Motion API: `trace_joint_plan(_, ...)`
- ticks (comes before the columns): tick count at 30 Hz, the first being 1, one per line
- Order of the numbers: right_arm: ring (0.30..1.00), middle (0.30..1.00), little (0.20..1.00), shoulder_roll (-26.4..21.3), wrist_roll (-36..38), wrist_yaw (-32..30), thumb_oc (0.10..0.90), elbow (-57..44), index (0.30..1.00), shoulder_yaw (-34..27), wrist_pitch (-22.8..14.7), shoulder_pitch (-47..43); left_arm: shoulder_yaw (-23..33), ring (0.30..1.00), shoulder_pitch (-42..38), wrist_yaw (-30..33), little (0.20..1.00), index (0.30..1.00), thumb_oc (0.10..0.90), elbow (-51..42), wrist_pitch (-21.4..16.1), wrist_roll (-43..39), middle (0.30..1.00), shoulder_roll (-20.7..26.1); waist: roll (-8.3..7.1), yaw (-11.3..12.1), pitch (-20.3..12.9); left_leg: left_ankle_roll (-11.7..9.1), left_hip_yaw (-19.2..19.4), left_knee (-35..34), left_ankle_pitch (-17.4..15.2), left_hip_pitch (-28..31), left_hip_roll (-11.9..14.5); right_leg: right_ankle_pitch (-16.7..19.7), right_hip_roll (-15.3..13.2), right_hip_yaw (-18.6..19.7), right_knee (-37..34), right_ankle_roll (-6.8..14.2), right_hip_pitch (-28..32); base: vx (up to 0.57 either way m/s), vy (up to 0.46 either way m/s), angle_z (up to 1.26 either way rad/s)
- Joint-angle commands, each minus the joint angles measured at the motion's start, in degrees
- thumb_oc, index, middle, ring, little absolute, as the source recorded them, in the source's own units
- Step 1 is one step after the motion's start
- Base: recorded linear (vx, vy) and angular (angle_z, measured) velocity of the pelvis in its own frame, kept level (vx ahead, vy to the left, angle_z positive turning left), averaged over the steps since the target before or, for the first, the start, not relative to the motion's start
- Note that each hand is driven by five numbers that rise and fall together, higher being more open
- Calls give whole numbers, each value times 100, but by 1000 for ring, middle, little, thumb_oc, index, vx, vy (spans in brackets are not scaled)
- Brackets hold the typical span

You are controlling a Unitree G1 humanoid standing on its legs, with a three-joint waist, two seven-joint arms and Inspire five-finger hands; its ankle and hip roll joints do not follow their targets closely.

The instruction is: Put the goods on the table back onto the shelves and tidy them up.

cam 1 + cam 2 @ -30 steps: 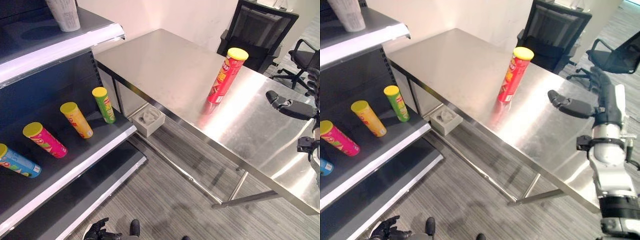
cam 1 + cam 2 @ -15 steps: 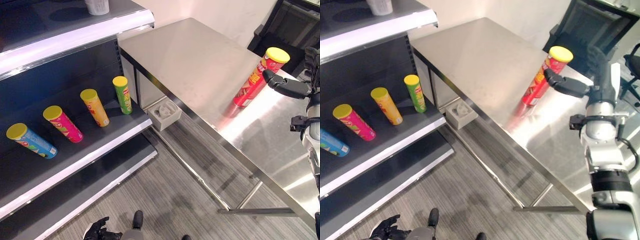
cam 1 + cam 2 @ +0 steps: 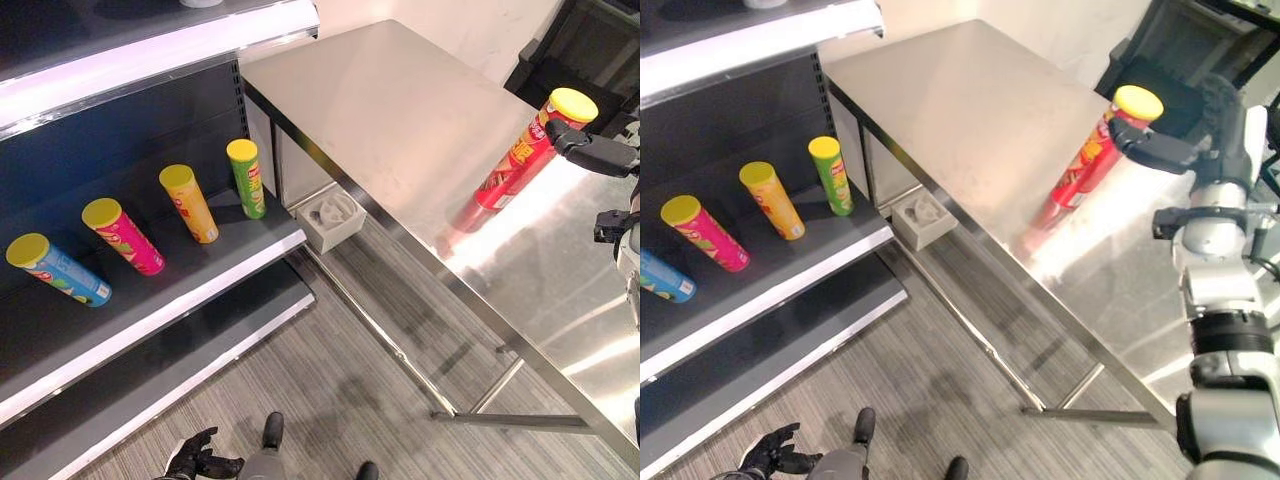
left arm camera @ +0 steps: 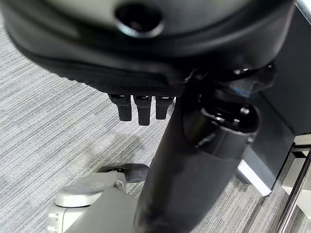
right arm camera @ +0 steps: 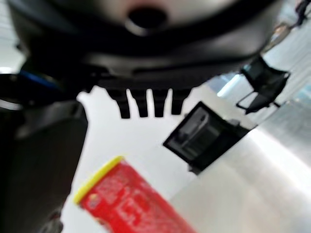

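Observation:
A red crisp can (image 3: 517,160) with a yellow lid stands upright on the steel table (image 3: 400,110), near its right part. My right hand (image 3: 1164,151) hovers open beside the can's top, thumb stretched toward the lid; I cannot tell if it touches. Through the right wrist view the can (image 5: 131,199) lies just past the straight fingers (image 5: 141,104). On the middle shelf (image 3: 200,290) lean a blue can (image 3: 58,271), a pink can (image 3: 125,235), an orange can (image 3: 190,203) and a green can (image 3: 246,177). My left hand (image 3: 195,462) hangs open low near the floor.
A grey moulded box (image 3: 330,218) sits under the table's near-left corner, beside the shelf end. An upper shelf with a white front strip (image 3: 150,60) overhangs the cans. Dark office chairs (image 3: 1160,60) stand behind the table. A lower shelf board (image 3: 190,370) runs near the floor.
The camera has swung, shifting the whole scene. My right hand has travelled from well right of the red can up to its top. The can and shelf cans stay put.

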Motion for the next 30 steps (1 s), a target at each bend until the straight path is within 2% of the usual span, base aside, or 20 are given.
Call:
trace_joint_plan(1, 900, 900, 900, -813, 44, -267, 800, -158, 900, 272, -333, -986, -177, 900, -94, 121, 900, 900, 800, -121, -162, -120, 900, 366, 19, 213, -210, -117, -27, 17, -651, 290, 83, -39, 101, -114, 41, 165, -55, 0, 0, 0)
trace_joint_plan(20, 900, 900, 900, -602, 160, -370, 800, 414, 900, 846, -284, -1855, -189, 900, -118, 250, 900, 900, 800, -211, -186, -278, 900, 445, 58, 338, -21, -117, -142, 17, -598, 91, 53, -7, 86, -151, 41, 165, -214, 2, -3, 3)
trace_joint_plan(21, 300, 300, 300, -610, 199, -374, 400, 476, 300, 916, -285, -1968, -171, 900, -123, 287, 900, 900, 800, -201, -190, -296, 900, 444, 62, 345, -6, -113, -152, 17, -584, 64, 46, 6, 85, -144, 41, 163, -247, 0, 0, 0)
trace_joint_plan(30, 300, 300, 300, -550, 257, -257, 400, 196, 300, 856, -290, -1759, -77, 900, -58, 274, 900, 900, 800, -255, -162, -306, 900, 477, 52, 303, -57, -122, -164, 17, -638, 182, 67, -44, 109, -132, 41, 145, -158, 0, 0, 0)
